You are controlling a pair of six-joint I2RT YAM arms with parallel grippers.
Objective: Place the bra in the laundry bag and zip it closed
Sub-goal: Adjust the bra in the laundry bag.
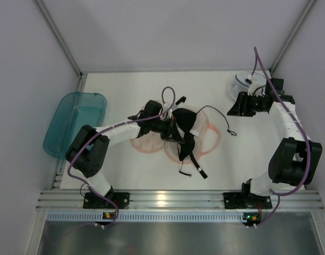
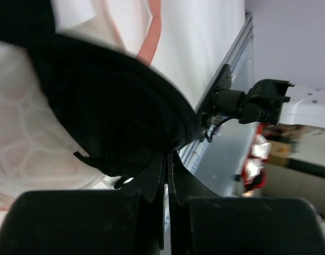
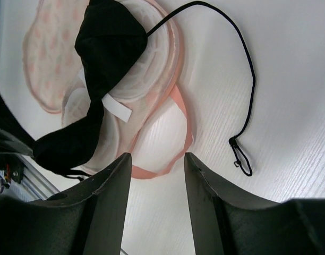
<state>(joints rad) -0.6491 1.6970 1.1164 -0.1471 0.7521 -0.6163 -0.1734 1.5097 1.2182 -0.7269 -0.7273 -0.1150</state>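
Bra [image 1: 186, 126]: clamped in your left claw [image 1: 170, 130], frame centre; right claw [image 3: 156, 164] apart. Tuck straps [image 3: 248, 54] inside laundry bag [image 1: 144, 143].

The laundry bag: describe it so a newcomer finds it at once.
On the white table, look to the middle, where the left gripper reaches. The laundry bag lies there opened flat, a cream-peach lobed pouch with pink edging, under the black bra. Unlike the teal bin at the left edge and the round white tub far right, it is soft fabric.
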